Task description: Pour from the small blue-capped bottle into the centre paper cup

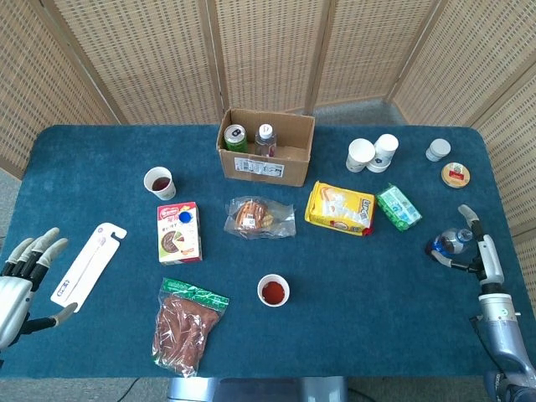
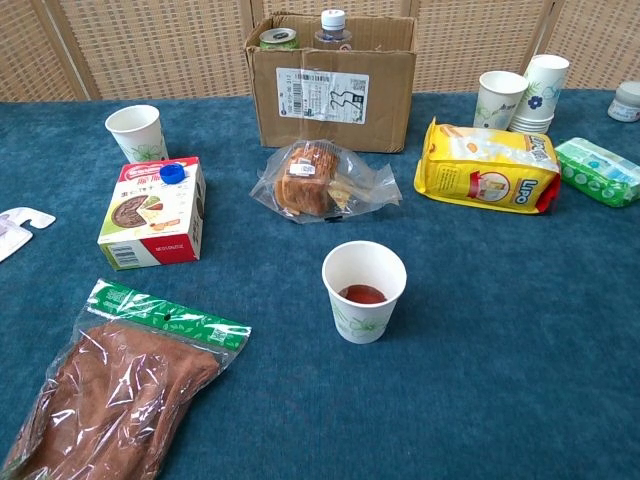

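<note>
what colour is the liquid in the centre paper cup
Dark red, a shallow layer at the bottom of the centre paper cup; the chest view shows it best.

Cardboard box (image 1: 266, 156), upper centre, holding a green can (image 1: 236, 136) and a clear bottle (image 1: 265, 140). Yellow snack bag (image 1: 339, 208), right of centre. Bread in clear wrap (image 1: 259, 217), centre. Toothbrush pack (image 1: 87, 263), far left. Bag of brown cloth (image 1: 185, 322), lower left.
</note>
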Controlling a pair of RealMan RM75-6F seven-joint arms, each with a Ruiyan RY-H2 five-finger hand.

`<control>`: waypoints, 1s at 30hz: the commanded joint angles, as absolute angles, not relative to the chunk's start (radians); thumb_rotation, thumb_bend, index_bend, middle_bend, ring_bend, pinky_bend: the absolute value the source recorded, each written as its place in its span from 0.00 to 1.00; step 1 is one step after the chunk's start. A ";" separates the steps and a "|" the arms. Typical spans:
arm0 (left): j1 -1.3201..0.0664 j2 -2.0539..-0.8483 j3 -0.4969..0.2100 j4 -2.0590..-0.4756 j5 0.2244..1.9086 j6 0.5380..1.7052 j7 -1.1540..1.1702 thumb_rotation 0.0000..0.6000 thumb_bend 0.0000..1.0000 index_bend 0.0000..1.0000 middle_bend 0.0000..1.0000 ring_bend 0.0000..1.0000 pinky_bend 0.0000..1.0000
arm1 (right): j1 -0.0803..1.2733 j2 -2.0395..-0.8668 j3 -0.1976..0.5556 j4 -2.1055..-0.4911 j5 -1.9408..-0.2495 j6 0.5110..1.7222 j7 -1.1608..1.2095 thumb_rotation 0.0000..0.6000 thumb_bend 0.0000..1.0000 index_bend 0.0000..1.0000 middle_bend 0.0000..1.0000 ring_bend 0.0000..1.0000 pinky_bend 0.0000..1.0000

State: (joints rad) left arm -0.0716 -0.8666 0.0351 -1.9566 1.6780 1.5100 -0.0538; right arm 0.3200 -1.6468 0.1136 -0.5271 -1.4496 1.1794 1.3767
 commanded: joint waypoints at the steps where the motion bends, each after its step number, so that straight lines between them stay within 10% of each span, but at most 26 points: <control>1: -0.071 -0.866 0.036 -1.955 1.681 1.511 -0.057 1.00 0.25 0.00 0.00 0.00 0.00 | 0.319 -1.642 0.118 -0.534 -1.447 1.184 1.370 1.00 0.17 0.03 0.00 0.00 0.00; 30: -0.064 -0.855 0.038 -1.942 1.693 1.531 -0.092 1.00 0.25 0.00 0.00 0.00 0.00 | 0.266 -1.569 0.161 -0.651 -1.417 1.279 1.331 1.00 0.17 0.03 0.00 0.00 0.00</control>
